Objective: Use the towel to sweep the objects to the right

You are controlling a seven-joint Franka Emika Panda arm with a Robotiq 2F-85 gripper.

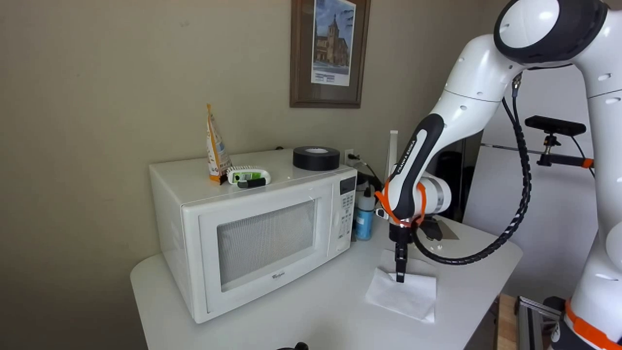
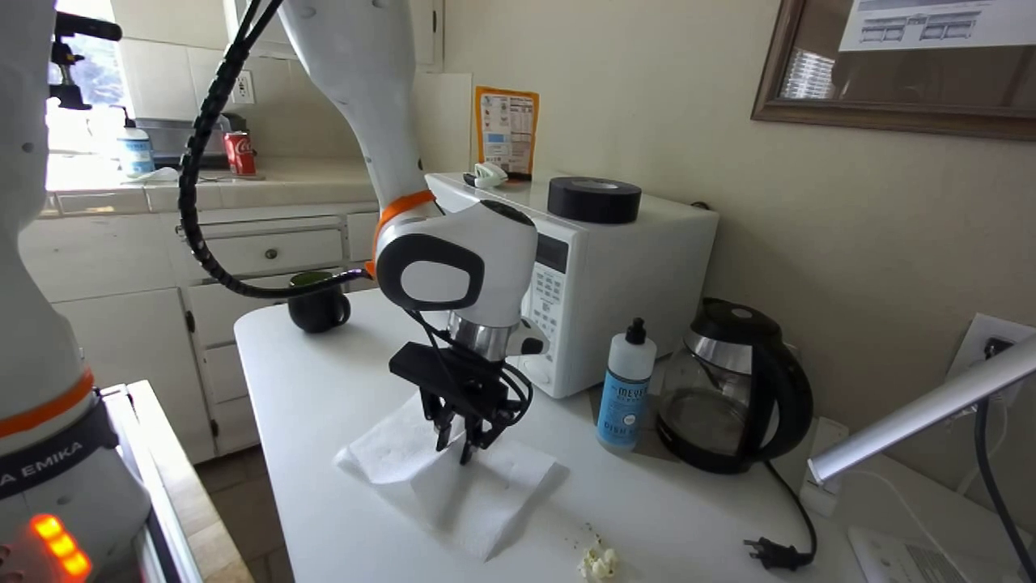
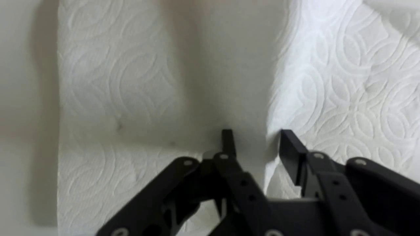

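The towel [image 1: 406, 299] is a white embossed paper sheet lying rumpled on the table, with a raised fold [image 3: 275, 98] running through its middle. My gripper [image 2: 455, 452] points down over it in both exterior views. In the wrist view the fingers [image 3: 290, 150] stand apart on either side of the fold, with a gap showing between the pads and the paper; the gripper is open and grips nothing. Pale, popcorn-like pieces [image 2: 598, 562] with dark crumbs lie on the table beyond the towel, apart from it. They also show as small white bits [image 1: 439, 247] near the arm.
A white microwave [image 1: 267, 243] carries a black tape roll [image 1: 316, 159], a brush [image 1: 248, 176] and a bag [image 1: 217, 148]. A blue-labelled soap bottle [image 2: 626, 389] and a glass kettle [image 2: 724, 397] stand beside it. A dark mug [image 2: 317, 306] is near the table's far edge. A plug [image 2: 779, 555] lies loose.
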